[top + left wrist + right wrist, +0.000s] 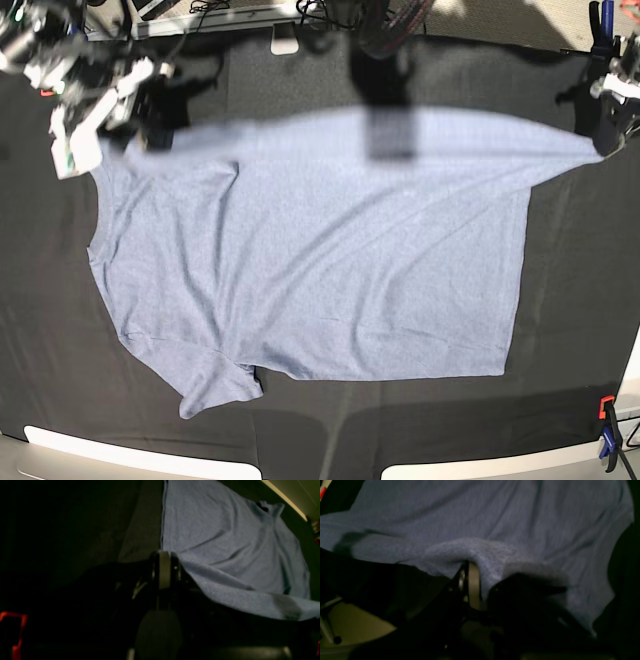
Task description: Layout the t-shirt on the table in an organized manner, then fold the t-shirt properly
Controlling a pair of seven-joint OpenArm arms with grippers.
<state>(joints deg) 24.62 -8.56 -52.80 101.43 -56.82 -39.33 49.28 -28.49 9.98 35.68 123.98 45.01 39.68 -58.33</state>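
Observation:
The light blue-grey t-shirt (310, 260) lies plain side up on the black table (570, 300), neck toward the left and hem toward the right. Its far edge is lifted off the cloth and looks blurred. My left gripper (603, 128) is shut on the far hem corner; in the left wrist view the fingertips (165, 562) pinch the fabric, and the t-shirt (225, 537) stretches away from them. My right gripper (140, 125) is shut on the far shoulder area; in the right wrist view a fold of the t-shirt (495, 525) bunches over the gripper (472, 572).
An orange and blue clamp (606, 425) grips the near right table edge, and another clamp (600, 20) stands at the far right. Cables and gear line the far edge. A dark shadow (385, 100) falls across the shirt's far middle. A red clamp (15, 630) shows low in the left wrist view.

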